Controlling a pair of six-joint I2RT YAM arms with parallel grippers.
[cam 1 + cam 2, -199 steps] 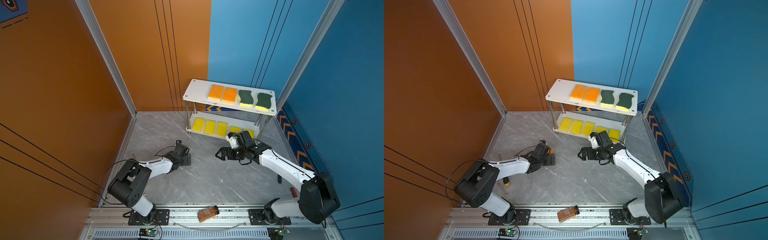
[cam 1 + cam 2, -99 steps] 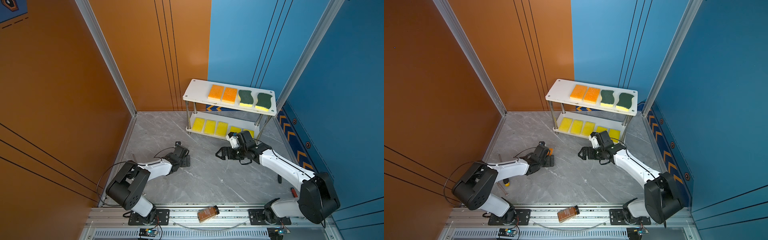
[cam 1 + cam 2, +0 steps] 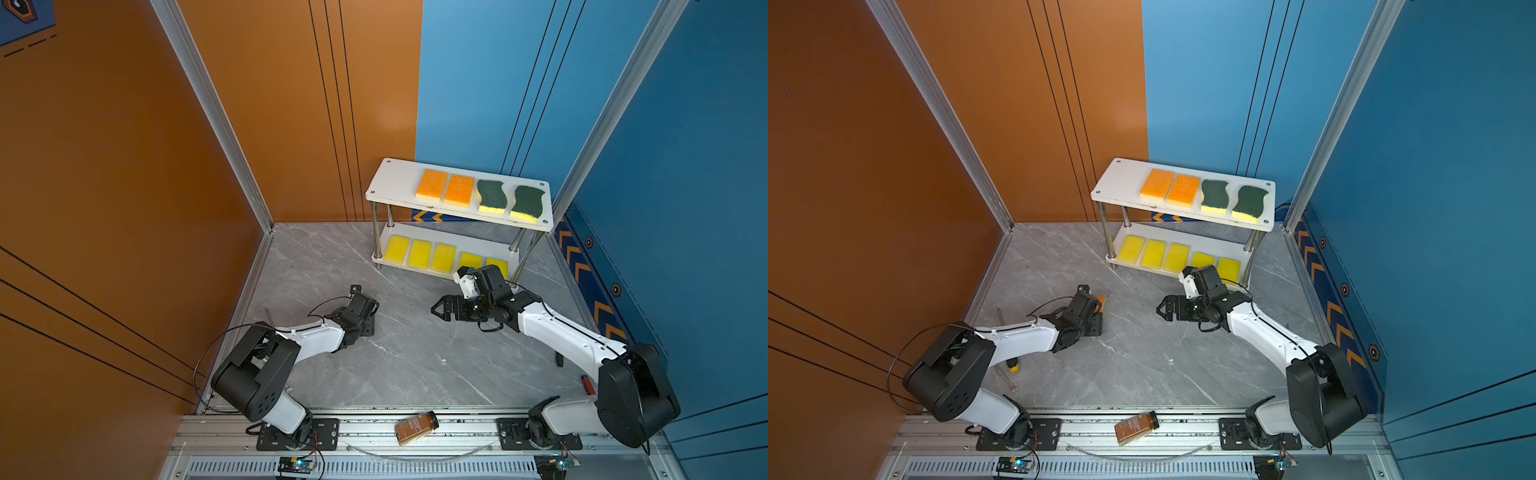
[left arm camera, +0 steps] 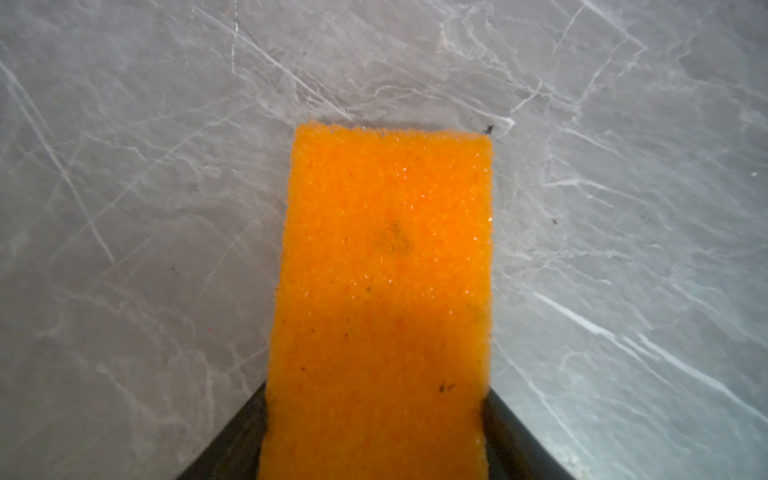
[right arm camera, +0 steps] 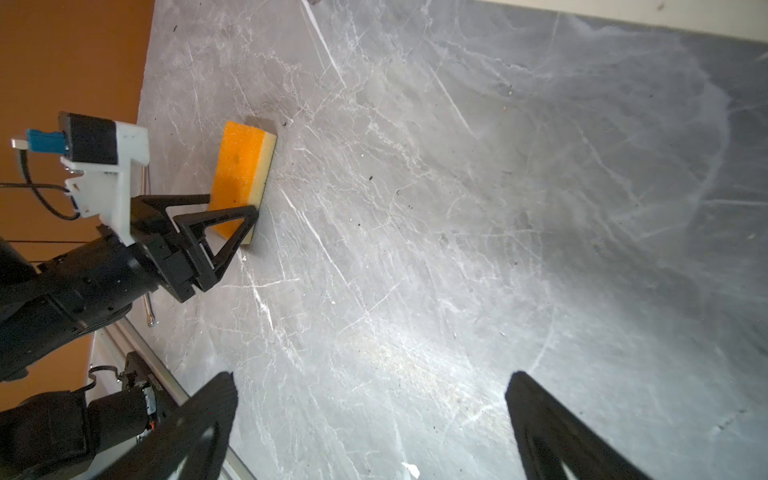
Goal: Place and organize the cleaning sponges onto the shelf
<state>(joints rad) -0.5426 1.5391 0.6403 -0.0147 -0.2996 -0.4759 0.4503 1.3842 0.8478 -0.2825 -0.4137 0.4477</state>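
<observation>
Now the left gripper (image 5: 230,205) is closing on the loose orange-topped sponge (image 4: 382,270). In the left wrist view its dark fingers (image 4: 507,449) press against both long sides of the foam. The right wrist view shows them straddling one short end, with the orange face up and the yellow base flat on the marble-patterned tabletop (image 3: 415,365). That sponge lies well in front of the shelf (image 3: 395,183), out past the shelf's end nearest the orange wall; in a top view only a corner of it shows beside the wrist. The shelf's upper board carries two orange sponges (image 3: 432,185) side by side and touching. Next to them stand two wavy green-topped sponges (image 3: 492,194), so the row runs from the board's middle to its blue-wall end. On the shelf's lower board five yellow sponges (image 3: 419,253) sit in one row, the two nearest the blue wall partly hidden behind the right arm's wrist. The right gripper (image 3: 438,309) hangs just in front of the shelf's lower board, released, its jaws spread wide over bare tabletop. A brown bottle (image 3: 417,427) with a black cap lies on its side on the metal rail, far in front of the shelf.
</observation>
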